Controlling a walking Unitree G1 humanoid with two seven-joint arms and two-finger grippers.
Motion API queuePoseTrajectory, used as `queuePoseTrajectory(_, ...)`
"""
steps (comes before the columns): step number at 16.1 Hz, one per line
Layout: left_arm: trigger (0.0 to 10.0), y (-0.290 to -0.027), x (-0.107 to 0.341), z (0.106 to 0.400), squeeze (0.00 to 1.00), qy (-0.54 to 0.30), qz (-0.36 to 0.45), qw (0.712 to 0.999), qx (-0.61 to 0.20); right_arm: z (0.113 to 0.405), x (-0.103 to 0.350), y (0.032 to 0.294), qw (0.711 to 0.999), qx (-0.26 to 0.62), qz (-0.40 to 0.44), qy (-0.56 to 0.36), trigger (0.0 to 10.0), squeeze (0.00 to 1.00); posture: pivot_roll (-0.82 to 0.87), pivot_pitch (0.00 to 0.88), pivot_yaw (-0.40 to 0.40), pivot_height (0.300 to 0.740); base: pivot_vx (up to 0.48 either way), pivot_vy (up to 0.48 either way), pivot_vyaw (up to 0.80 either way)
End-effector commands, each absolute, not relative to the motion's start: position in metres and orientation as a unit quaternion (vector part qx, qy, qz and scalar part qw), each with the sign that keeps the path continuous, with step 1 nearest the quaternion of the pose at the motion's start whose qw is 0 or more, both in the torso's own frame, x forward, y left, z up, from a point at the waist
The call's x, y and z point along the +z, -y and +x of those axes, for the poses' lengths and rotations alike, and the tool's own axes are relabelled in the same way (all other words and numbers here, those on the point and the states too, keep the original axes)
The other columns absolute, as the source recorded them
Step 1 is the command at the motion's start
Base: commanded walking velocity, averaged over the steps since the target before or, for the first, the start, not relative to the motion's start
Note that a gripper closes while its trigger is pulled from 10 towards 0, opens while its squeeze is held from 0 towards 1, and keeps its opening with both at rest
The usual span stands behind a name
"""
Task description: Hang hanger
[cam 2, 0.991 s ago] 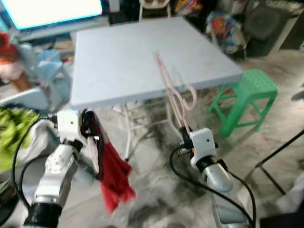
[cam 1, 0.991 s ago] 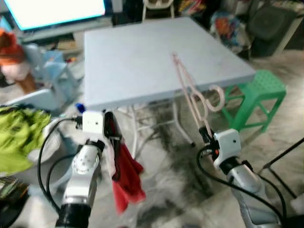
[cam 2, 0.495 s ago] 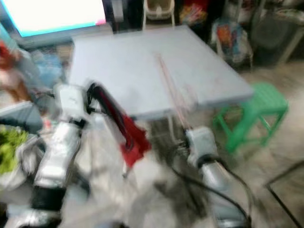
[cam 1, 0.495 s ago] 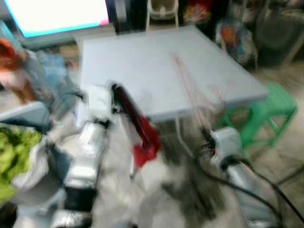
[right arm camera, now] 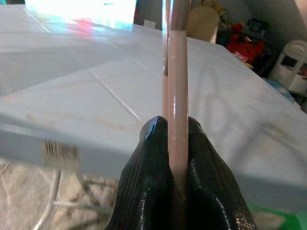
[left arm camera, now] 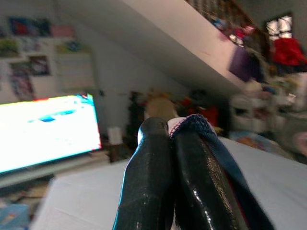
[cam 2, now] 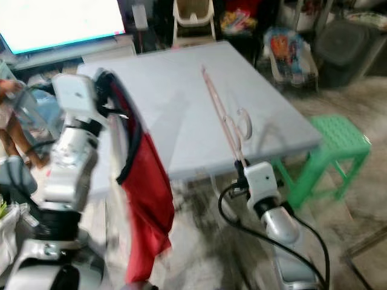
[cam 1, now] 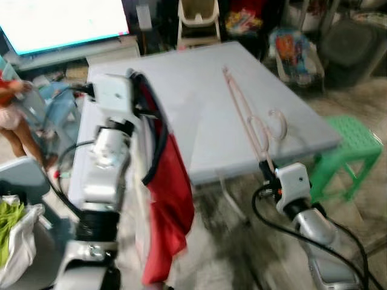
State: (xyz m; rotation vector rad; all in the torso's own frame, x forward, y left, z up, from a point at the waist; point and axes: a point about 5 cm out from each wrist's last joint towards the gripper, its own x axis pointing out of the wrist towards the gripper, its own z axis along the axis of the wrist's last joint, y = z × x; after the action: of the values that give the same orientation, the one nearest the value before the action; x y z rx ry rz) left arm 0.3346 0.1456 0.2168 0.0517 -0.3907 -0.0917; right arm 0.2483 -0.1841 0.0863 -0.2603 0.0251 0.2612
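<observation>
A thin pink hanger (cam 1: 245,118) stands up from my right gripper (cam 1: 266,168), which is shut on its lower end just off the table's near edge. Its hook (cam 1: 278,124) curls to the right above the tabletop. In the right wrist view the hanger's bar (right arm camera: 175,72) runs straight up between the two closed fingers (right arm camera: 144,191). My left gripper (cam 1: 145,99) is raised at the table's left side, shut on a red cloth (cam 1: 172,199) with a dark blue hem, which hangs down below it. The hem (left arm camera: 192,122) shows pinched between the fingers (left arm camera: 148,177).
A pale blue folding table (cam 1: 193,84) stands ahead of me. A green plastic stool (cam 1: 354,142) is at its right. A lit screen (cam 1: 60,24) and a high chair (cam 1: 196,18) stand behind. A white bag with green cloth (cam 1: 12,241) lies at the lower left.
My left arm has swung up, lifting the red cloth from below the table's edge to above it. The right gripper keeps hold of the hanger. The camera has shifted.
</observation>
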Motion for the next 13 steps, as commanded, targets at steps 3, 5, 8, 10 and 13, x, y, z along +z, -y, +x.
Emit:
queuePoseTrajectory(3, 10.0, -0.157, 0.216, 0.337, 0.0, 0.189, 0.025, 0.981, -0.022, 0.248, 0.088, 0.177, 0.982, 0.136, -0.129, -0.001, 10.0, 0.0, -0.05, 0.0, 0.057, 0.74, 0.471, 0.0, 0.0)
queuePoseTrajectory(5, 10.0, -0.159, 0.222, 0.339, 0.0, 0.199, 0.027, 0.98, -0.018, 0.248, 0.087, 0.177, 0.982, 0.136, -0.131, -0.001, 10.0, 0.0, -0.05, 0.0, 0.057, 0.74, 0.472, 0.0, 0.0)
queuePoseTrajectory(8, 10.0, -0.168, 0.229, 0.343, 0.0, 0.216, 0.031, 0.976, -0.002, 0.247, 0.086, 0.176, 0.981, 0.136, -0.136, 0.0, 10.0, 0.0, -0.05, 0.0, 0.055, 0.74, 0.272, 0.0, 0.0)
queuePoseTrajectory(10, 10.0, -0.17, 0.231, 0.345, 0.0, 0.22, 0.033, 0.975, 0.0, 0.247, 0.086, 0.176, 0.981, 0.134, -0.137, 0.0, 10.0, 0.0, -0.05, 0.0, 0.055, 0.74, 0.0, 0.0, 0.0)
queuePoseTrajectory(13, 10.0, -0.188, 0.257, 0.372, 0.0, 0.236, 0.089, 0.968, 0.008, 0.243, 0.085, 0.178, 0.981, 0.132, -0.141, -0.002, 10.0, 0.0, -0.07, 0.0, 0.061, 0.74, 0.0, 0.0, 0.0)
